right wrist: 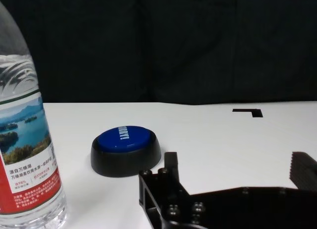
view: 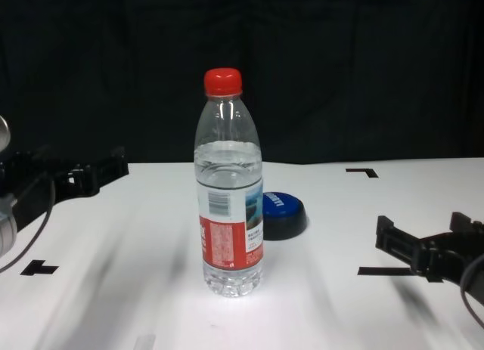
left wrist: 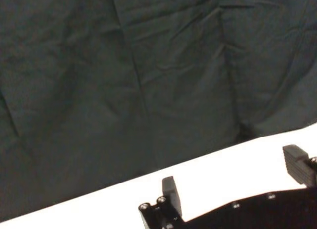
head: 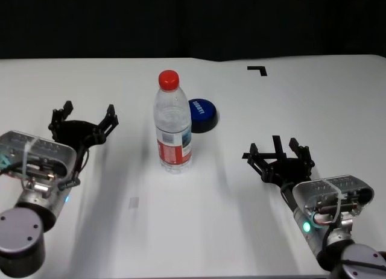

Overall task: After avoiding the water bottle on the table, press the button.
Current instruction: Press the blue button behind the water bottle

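Observation:
The water bottle (head: 173,125) stands upright mid-table on the white table (head: 301,98); it also shows in the chest view (view: 229,191) and the right wrist view (right wrist: 25,140). The blue button (head: 202,114) sits just behind and to the right of it, partly hidden by the bottle in the chest view (view: 283,212) and plain in the right wrist view (right wrist: 126,151). My left gripper (head: 84,117) is open and empty, left of the bottle. My right gripper (head: 277,152) is open and empty, to the right of the bottle and nearer than the button.
Black tape marks lie on the table: a corner mark at the far right (head: 258,69), one at the near left (view: 39,268), one at the right (view: 378,271). A dark curtain (left wrist: 148,66) backs the table's far edge.

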